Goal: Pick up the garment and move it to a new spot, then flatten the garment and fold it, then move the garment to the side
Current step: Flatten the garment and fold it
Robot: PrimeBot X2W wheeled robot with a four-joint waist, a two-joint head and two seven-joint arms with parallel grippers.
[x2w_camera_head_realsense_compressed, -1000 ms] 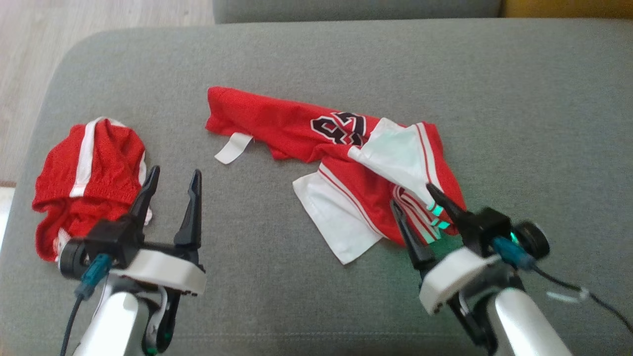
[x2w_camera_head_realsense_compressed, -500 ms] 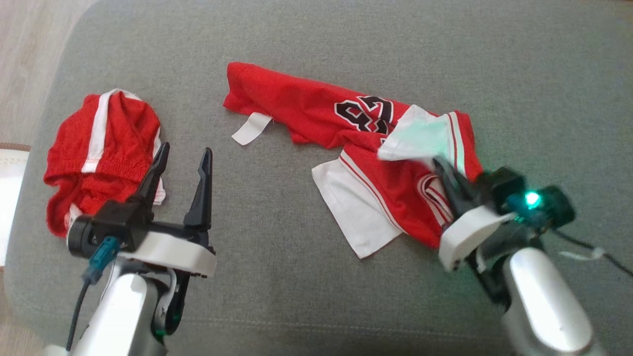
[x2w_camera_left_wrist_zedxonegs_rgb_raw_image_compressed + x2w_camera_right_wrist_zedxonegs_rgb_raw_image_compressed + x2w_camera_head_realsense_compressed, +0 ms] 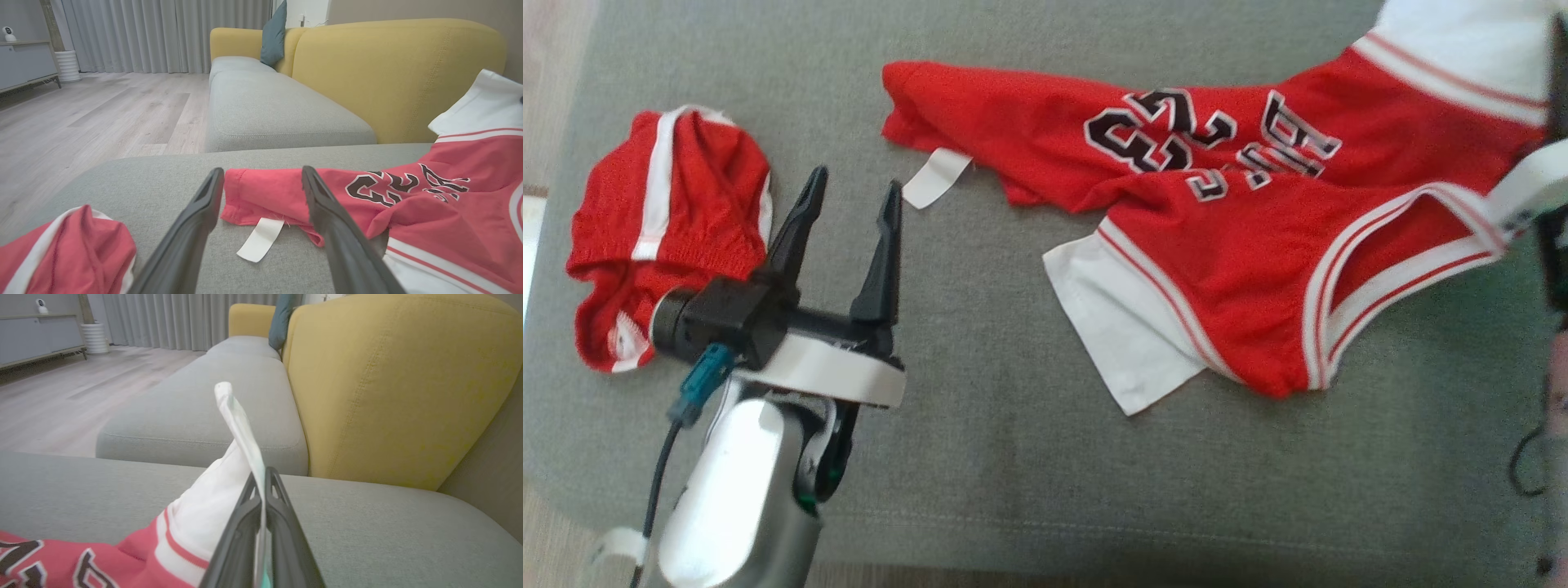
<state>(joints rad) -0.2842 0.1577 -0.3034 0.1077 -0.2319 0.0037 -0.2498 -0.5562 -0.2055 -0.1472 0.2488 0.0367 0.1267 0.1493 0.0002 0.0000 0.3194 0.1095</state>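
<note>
A red jersey [image 3: 1225,245] with black numbers and white sleeves lies stretched across the grey sofa seat [image 3: 1013,474], its right end lifted. My right gripper [image 3: 261,475] is shut on the white sleeve [image 3: 233,416], which sticks up between the jaws; the right wrist [image 3: 1531,192] sits at the head view's right edge. The left gripper [image 3: 856,180] is open and holds nothing, hovering just left of the jersey's near end [image 3: 261,200] and its white label [image 3: 259,245].
Crumpled red shorts [image 3: 662,229] with white stripes lie at the seat's left end, beside my left gripper. A yellow backrest [image 3: 388,375] rises behind the seat. Another grey cushion [image 3: 278,110] and wood floor [image 3: 81,114] lie beyond.
My right gripper shut on the white sleeve and pulled it up and to the right, spreading the bunched jersey. The head camera shifted. The left gripper stays open.
</note>
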